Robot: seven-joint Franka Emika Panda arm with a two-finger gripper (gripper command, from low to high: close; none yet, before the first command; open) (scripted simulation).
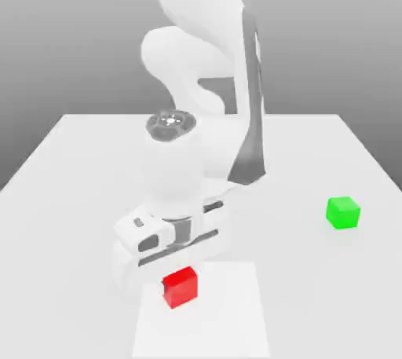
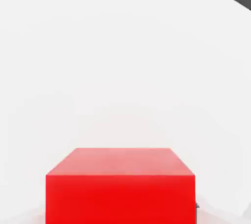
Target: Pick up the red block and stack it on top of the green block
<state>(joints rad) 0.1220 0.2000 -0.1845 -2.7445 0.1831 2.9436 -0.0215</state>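
On the white table (image 1: 78,161) sits a smooth red block (image 1: 180,286).

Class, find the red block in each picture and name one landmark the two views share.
Exterior view: the red block sits low and just to the exterior view's left of centre, right under the gripper.
Hand view: it looms large in the foreground.
Shared landmark: the white table.
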